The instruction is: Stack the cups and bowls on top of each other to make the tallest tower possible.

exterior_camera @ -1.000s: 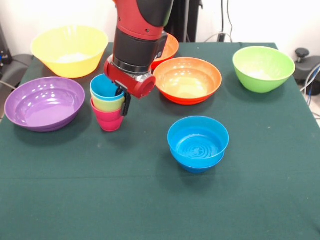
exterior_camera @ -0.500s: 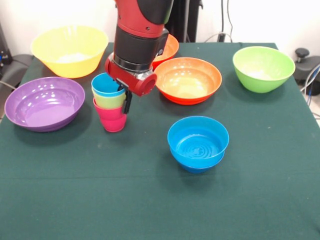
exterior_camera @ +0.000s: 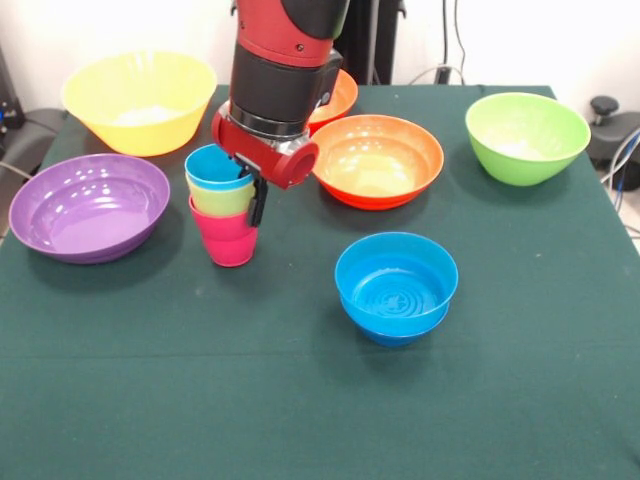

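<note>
- Because the claw point(exterior_camera: 252, 192) grips only one side of the rim of the three nested cups point(exterior_camera: 224, 210), left of centre in the frame, the stack could tilt or swing as it travels; a finger shows outside the wall and the other seems to be inside the top cup, so it looks clamped on the stack.
- The cups sit light blue in yellow in red-pink; even if the nesting is loose, I judge the lower two could hardly slip off, as all three cups' walls seem pinched.
- Whether the red-pink base touches the worktop point(exterior_camera: 300, 400) or hangs just above it cannot be told.
- The likely target, two small blue bowls point(exterior_camera: 396, 285) nested right of centre, sits low and well apart from the cups; an off-centre drop could tip the cups over its rim.
- The nearer orange bowl point(exterior_camera: 375, 158) lies just beside the arm, so a sideways sweep could knock it.
- Contents: the blue pair holds nothing but each other.
- The purple bowl point(exterior_camera: 88, 205) at the left, yellow bowl point(exterior_camera: 138, 98) in the upper left, lime green bowl point(exterior_camera: 526, 135) in the upper right and nearer orange bowl all look empty.
- A second orange bowl point(exterior_camera: 340, 95) is mostly hidden behind the arm.
</note>
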Controlling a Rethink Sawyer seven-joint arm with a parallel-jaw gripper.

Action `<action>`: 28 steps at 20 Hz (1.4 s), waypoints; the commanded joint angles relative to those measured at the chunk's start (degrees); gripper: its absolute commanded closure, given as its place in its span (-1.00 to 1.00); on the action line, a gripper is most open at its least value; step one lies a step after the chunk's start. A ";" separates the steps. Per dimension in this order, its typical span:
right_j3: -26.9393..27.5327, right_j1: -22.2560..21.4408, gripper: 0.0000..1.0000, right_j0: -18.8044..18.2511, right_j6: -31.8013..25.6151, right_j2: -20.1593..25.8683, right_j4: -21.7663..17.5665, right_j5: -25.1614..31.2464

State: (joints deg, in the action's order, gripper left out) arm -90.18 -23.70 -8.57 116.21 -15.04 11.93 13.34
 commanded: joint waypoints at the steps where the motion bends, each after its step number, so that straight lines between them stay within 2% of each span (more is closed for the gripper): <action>1: -0.09 -0.25 1.00 0.15 5.57 6.24 0.24 6.86; 13: 1.61 -1.83 1.00 1.43 5.53 4.56 0.14 11.56; 28: 9.77 -3.02 1.00 3.81 6.60 1.71 -0.25 24.94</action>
State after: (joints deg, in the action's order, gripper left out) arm -87.43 -26.46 -6.46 116.21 -15.89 11.89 29.02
